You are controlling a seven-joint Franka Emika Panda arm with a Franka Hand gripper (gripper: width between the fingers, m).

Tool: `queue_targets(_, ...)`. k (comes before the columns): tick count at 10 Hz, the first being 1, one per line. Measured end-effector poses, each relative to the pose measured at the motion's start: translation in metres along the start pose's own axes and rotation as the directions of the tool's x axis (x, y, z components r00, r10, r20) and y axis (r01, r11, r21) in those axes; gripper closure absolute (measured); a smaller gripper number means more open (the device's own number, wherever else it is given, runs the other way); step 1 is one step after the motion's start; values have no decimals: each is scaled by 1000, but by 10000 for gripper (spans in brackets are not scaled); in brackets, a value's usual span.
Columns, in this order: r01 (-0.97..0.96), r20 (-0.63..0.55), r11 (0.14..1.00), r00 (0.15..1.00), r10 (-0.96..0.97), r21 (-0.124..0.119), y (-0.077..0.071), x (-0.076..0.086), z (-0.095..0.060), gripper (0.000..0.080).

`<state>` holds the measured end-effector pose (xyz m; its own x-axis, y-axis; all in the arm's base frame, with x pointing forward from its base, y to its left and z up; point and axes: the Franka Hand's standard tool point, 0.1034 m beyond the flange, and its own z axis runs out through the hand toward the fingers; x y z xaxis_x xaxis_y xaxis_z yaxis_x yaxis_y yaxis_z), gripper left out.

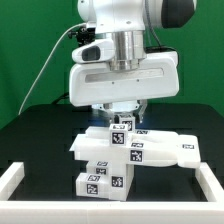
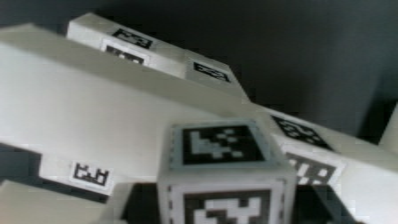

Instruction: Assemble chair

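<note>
A green backdrop stands behind a black table (image 1: 30,135), edged by a low white border rail (image 1: 12,180).

In the exterior view, we see the arm's white wrist housing filling the upper centre, with the gripper (image 1: 121,118) just below it, reaching down onto a cluster of white chair pieces (image 1: 125,152) in the lower centre of the frame. We count roughly five or six blocks there, among them a small tagged post (image 1: 121,126) right under the gripper, a broad flat piece (image 1: 165,150) stretching toward the exterior view's right, and a chunky tagged block (image 1: 104,180) at the bottom. The fingertips clench the post.

In the wrist view, we see the tagged post (image 2: 226,170) close up in the lower centre, and behind it a wide white slab (image 2: 107,100) running from the upper left toward the right, carrying about five tags. The fingertips show here on both sides of the post.

We judge the assembly partly done: the pieces sit stacked or joined together, but whether they are fastened we cannot say, and no finished chair shape is recognisable yet.
</note>
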<state>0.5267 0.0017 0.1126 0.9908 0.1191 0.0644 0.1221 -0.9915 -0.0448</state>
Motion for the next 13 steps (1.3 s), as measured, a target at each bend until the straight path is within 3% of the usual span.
queue_targets(4, -304, -1, 953, 953, 304, 6, -1, 0, 0, 515)
queue_targets(7, -525, -17, 851, 851, 525, 9, -1, 2, 0, 515)
queue_targets(9, -672, -16, 740, 740, 672, 17, -1, 2, 0, 515)
queue_targets(11, -731, -14, 683, 682, 731, 21, -1, 2, 0, 515)
queue_targets(13, -717, -15, 696, 696, 718, 20, -1, 2, 0, 281)
